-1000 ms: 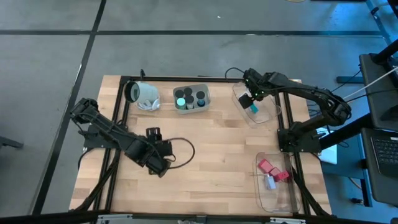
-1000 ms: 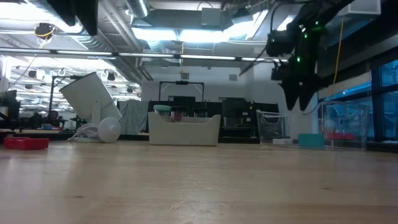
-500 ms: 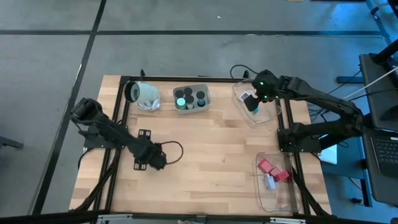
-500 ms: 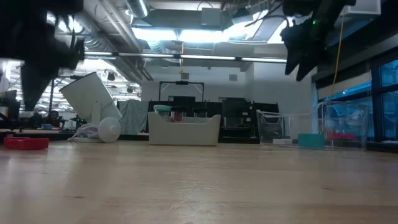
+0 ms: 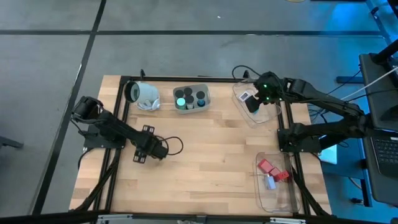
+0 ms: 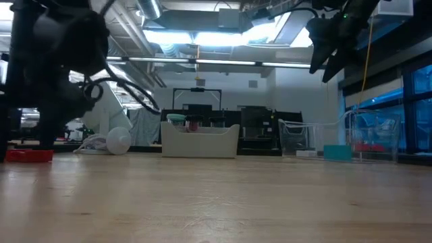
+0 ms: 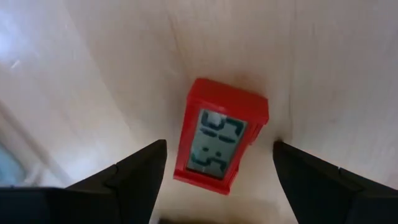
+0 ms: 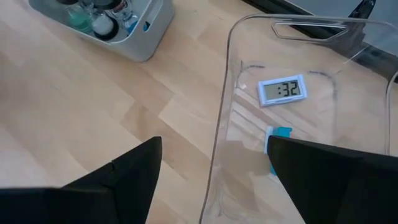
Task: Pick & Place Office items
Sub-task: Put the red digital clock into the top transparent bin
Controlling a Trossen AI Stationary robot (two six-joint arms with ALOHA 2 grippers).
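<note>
Red plastic fills the middle of your left wrist view: a small red clock (image 7: pixel 221 137) with a grey digit display lies flat on the wooden table (image 5: pixel 211 155), between the two spread fingers of your left gripper (image 7: pixel 217 165), touched by neither. In the high view that gripper (image 5: pixel 140 151) sits low over the boards at centre left of the frame. In the low view the red clock (image 6: pixel 27 155) shows at the far left edge with the dark arm standing over it.

Your right gripper (image 5: pixel 254 101) hangs at upper right of the high view, above the clear tray (image 5: pixel 273 115) at the table's far edge. Its fingers are apart and carry nothing. In the right wrist view the clear tray (image 8: pixel 224 124) holds a white clock (image 8: pixel 283 90) with a digit display, lying flat, and a teal item (image 8: pixel 280 134) near it, partly hidden behind one finger.

Look at the grey bin (image 5: pixel 205 98) at upper centre of the high view: it holds several black round caps (image 5: pixel 199 96) and a green-glowing round one (image 5: pixel 180 101). Left of it a large white lamp stands with its head tilted. At lower right, a second clear tray (image 5: pixel 264 193) holds red blocks (image 5: pixel 268 167) and a pale small rectangle (image 5: pixel 271 183).
</note>
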